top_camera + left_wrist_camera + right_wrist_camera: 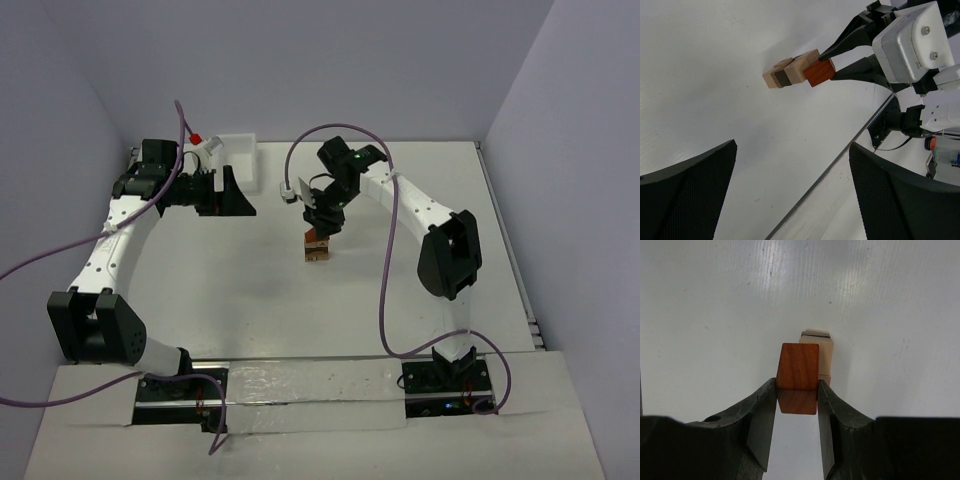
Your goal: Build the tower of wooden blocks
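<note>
Alignment matters: my right pincer (797,390) pinches 1 reddish-brown wooden cube (798,371) atop the short tan-and-dark wood block tower (816,351), mid white table (250,300); I'd centre it squarely before releasing.

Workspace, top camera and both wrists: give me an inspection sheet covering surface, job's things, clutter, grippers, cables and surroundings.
Surface: white table, no damage seen.
Job's things: wood block tower stands mid-table; reddish-brown block sits at its top, not yet released.
Clutter: white bin at the far edge.
Grippers: right gripper shut on the reddish-brown block; left gripper open, holding nothing, beside the bin.
Cables: purple cables loop loosely off both arms, none touching the tower.
Surroundings: pale walls on three sides; a clear bottle and a red-orange object beyond the table's edge.
</note>
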Robot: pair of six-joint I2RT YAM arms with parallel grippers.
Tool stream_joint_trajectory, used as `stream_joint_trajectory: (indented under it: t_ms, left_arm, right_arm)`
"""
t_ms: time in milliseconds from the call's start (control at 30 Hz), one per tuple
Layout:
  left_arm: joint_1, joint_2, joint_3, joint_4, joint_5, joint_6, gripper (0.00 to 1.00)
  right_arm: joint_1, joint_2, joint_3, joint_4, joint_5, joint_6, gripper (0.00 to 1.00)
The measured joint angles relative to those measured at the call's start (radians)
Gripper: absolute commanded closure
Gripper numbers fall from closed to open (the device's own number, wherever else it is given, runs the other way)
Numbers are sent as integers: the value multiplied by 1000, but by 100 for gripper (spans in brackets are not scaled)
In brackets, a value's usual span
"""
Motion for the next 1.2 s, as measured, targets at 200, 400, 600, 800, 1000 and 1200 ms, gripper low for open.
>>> stream_joint_trajectory:
  t_ms: [200,400,600,800,1000,1200]
  left_arm:
    - [0,12,0,0,0,0,1]
    - [0,13,0,0,0,0,1]
    - [0,15,0,0,1,0,1]
    - [0,15,0,0,1,0,1]
    - [0,15,0,0,1,0,1]
    - [1,15,0,0,4,0,1]
  right_arm:
    - [0,11,5,13,-7,6,85]
    - [0,11,8,18,-11,7,83]
    - [0,11,8,24,-18,17,82]
    - [0,11,3,49,-24,41,82]
    - [0,9,-35,101,-32,75,82]
    - [-6,4,-64,125,-42,107,81]
